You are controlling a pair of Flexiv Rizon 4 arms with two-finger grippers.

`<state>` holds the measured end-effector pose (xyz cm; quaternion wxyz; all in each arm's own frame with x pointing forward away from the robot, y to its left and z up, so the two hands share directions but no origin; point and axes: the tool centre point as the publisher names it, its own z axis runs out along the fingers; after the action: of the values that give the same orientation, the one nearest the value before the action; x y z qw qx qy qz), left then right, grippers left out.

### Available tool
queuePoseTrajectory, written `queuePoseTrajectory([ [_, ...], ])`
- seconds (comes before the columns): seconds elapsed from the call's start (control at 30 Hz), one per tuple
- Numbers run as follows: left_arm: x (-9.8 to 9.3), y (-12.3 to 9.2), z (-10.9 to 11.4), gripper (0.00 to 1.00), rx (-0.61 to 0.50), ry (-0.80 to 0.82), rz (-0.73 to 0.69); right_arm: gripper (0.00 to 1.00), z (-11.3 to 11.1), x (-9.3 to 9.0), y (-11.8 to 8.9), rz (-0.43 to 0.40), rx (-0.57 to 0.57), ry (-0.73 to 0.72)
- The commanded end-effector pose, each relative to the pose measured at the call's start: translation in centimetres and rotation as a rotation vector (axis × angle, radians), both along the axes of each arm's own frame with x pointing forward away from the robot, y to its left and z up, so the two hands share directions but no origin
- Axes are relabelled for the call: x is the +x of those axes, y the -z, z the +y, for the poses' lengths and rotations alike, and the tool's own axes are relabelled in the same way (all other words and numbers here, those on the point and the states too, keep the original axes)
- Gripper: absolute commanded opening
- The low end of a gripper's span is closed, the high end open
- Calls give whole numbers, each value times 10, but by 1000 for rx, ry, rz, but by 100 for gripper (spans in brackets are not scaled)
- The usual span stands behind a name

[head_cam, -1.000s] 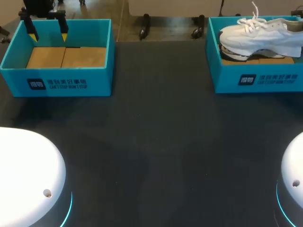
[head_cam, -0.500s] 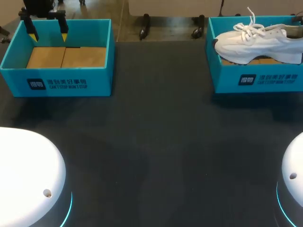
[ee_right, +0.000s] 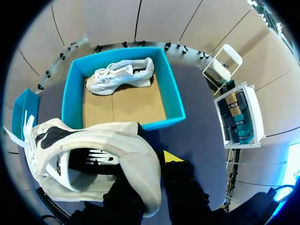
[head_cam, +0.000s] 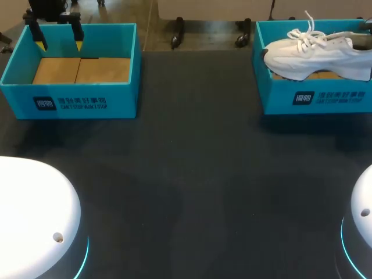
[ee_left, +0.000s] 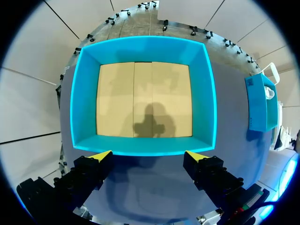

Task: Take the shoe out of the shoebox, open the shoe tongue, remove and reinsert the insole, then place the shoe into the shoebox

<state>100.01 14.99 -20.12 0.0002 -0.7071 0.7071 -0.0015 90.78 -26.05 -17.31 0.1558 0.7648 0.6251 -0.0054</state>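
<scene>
Right claw [ee_right: 147,165]: clamped on the shoe [ee_right: 131,140] at its heel collar, with one yellow tip showing outside. We judge this grip suits lifting it clear.
Shoe: aloft over the right box [head_cam: 314,97], toe towards mid-table.
The right wrist view shows a second shoe [ee_right: 121,75] lying in that box.
Left claw [head_cam: 58,36]: fingers apart, parked over the left box [head_cam: 70,103], out of the way.

I'm seeing white shoe [head_cam: 317,55] hanging sole-down, toe pointing left, laces loose | sitting over teal shoebox [head_cam: 314,97] | second white shoe [ee_right: 124,75] lying inside it
</scene>
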Motion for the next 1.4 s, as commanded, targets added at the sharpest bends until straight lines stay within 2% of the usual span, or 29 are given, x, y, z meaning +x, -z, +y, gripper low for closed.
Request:
queuePoseTrajectory([
  [0.03,0,-1,0,100,1,0,1,0,9,-17,19,5,-10,5],
  [0.07,0,-1,0,100,1,0,1,0,10,-23,24,14,-32,30],
  [0.13,0,-1,0,100,1,0,1,0,13,-36,31,19,10,25],
  [0.27,0,-1,0,100,1,0,1,0,26,-59,41,25,23,60],
  [0.4,0,-1,0,100,1,0,1,0,49,-78,53,40,40,71],
  [0.47,0,-1,0,100,1,0,1,0,62,-89,61,78,57,75],
  [1.07,0,-1,0,100,1,0,1,0,62,-89,61,78,57,75],
  [1.2,0,-1,0,100,1,0,1,0,93,-100,85,99,-2,61],
  [1.3,0,-1,0,100,1,0,1,0,111,-115,100,109,29,28],
  [1.4,0,-1,0,100,1,0,1,0,128,-130,113,127,13,14],
])
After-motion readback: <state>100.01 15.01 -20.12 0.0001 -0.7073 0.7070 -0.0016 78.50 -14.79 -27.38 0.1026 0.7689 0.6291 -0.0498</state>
